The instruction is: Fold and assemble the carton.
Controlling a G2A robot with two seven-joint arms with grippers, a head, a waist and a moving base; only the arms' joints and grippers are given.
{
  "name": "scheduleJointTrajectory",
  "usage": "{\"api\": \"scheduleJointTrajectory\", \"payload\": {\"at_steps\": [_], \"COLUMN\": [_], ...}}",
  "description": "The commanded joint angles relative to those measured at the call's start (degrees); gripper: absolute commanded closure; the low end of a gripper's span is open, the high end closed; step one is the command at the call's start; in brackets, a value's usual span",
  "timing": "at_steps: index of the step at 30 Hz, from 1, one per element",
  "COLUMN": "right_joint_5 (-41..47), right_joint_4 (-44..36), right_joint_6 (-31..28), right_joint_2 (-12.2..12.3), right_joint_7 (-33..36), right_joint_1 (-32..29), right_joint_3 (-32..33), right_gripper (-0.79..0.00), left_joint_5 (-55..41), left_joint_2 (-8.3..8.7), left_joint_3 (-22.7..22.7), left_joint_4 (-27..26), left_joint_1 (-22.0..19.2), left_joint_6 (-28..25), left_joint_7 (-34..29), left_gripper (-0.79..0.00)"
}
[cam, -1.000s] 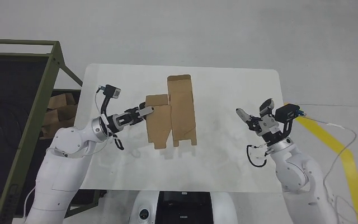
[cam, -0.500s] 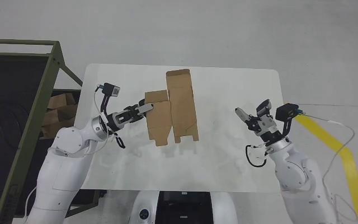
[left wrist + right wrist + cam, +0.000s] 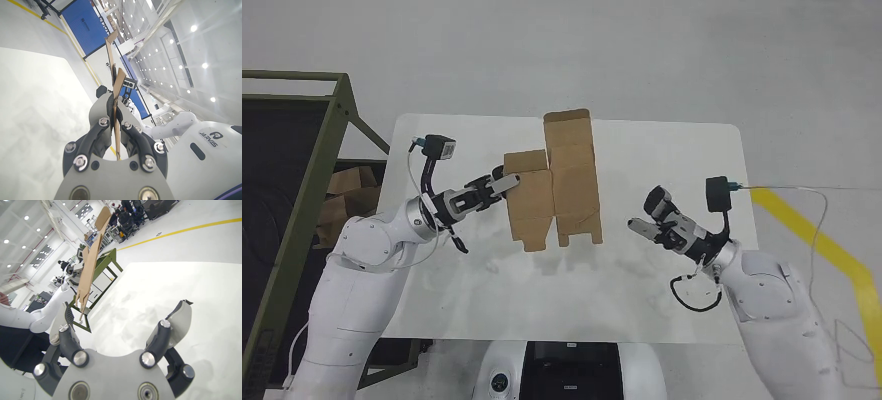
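A flat brown carton (image 3: pixel 554 183) is held off the white table (image 3: pixel 642 290) near its middle. My left gripper (image 3: pixel 508 187) is shut on the carton's left edge. In the left wrist view the cardboard (image 3: pixel 115 98) runs edge-on between the closed fingers of that gripper (image 3: pixel 114 106). My right gripper (image 3: pixel 648 213) hangs open to the right of the carton, a short gap away from it. The right wrist view has the carton (image 3: pixel 90 266) edge-on ahead of the spread fingers of the gripper (image 3: pixel 125 311), which hold nothing.
A green metal frame (image 3: pixel 337 95) with stacked cartons (image 3: pixel 347 195) stands off the table's left side. A yellow floor line (image 3: pixel 812 240) runs at the right.
My left gripper has lifted the carton and carried it slightly right and away. My right gripper has swung left, closer to the carton.
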Motion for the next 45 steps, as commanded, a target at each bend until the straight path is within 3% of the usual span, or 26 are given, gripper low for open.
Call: {"api": "scheduleJointTrajectory", "payload": {"at_steps": [1,17,30,43,45], "right_joint_5": [3.02,4.61,24.58,20.37,20.32], "right_joint_4": [0.03,0.49,5.35,4.06,4.07], "right_joint_6": [-0.37,1.5,1.92,3.68,3.9], "right_joint_2": [0.15,0.25,0.35,0.01,-0.05], "right_joint_7": [1.51,1.62,10.57,8.01,7.75], "right_joint_1": [0.5,0.89,5.5,7.71,8.0], "right_joint_3": [-0.18,-0.74,-5.28,-9.1,-9.63], "right_gripper": [-0.785,-0.785,-0.785,-0.785,-0.723], "left_joint_5": [0.09,0.13,1.39,4.94,5.1], "left_joint_2": [0.01,0.03,-0.03,-0.17,-0.16], "left_joint_3": [-0.01,-0.05,0.7,2.6,2.77], "left_joint_4": [-0.35,-0.52,-2.13,-2.73,-2.73], "left_joint_1": [0.27,0.44,1.12,1.85,1.9], "left_joint_6": [-0.4,-0.47,-1.19,-2.62,-2.73], "left_joint_7": [0.38,0.53,3.58,6.28,6.38], "left_gripper": [0.0,0.0,0.0,0.0,0.0]}}
